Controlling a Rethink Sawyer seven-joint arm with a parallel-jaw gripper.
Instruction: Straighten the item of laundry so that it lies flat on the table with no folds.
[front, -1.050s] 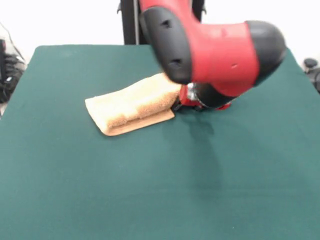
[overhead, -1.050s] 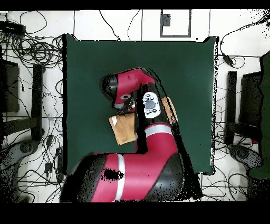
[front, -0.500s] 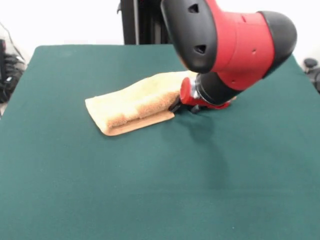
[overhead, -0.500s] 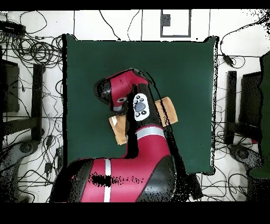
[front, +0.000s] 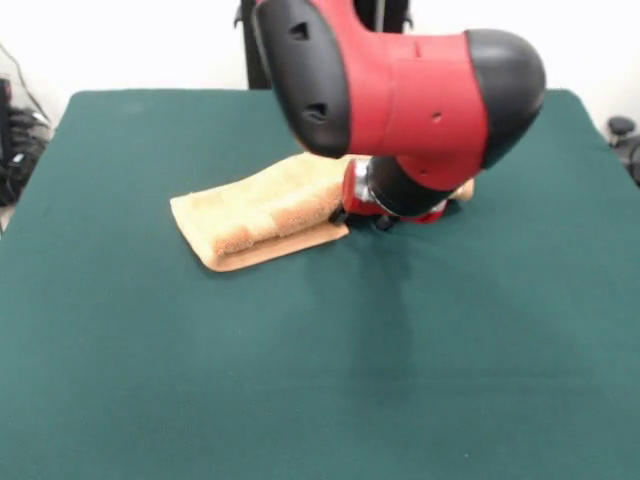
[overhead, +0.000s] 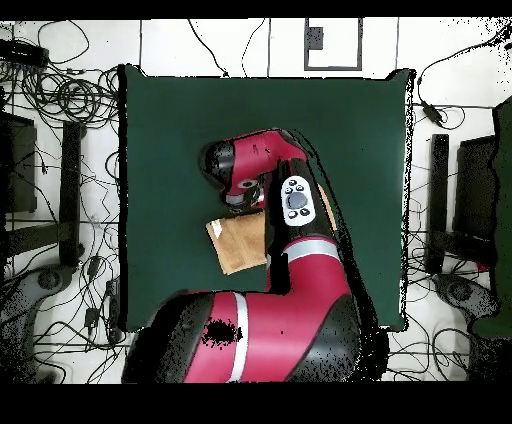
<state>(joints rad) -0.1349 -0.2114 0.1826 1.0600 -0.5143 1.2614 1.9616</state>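
Swinging back across the folded cloth, the red and black arm holds its gripper (front: 385, 215) low beside the towel's edge.

Half a second ago the arm's big joint sat further toward the other side of the front view; the orange-tan terry-cloth towel (front: 262, 210) has not shifted and lies doubled over near the middle of the dark green felt-covered table (front: 300, 380), the top layer humped. No fold has opened, so flattening looks barely begun. The jaws are wide, not pinching cloth.
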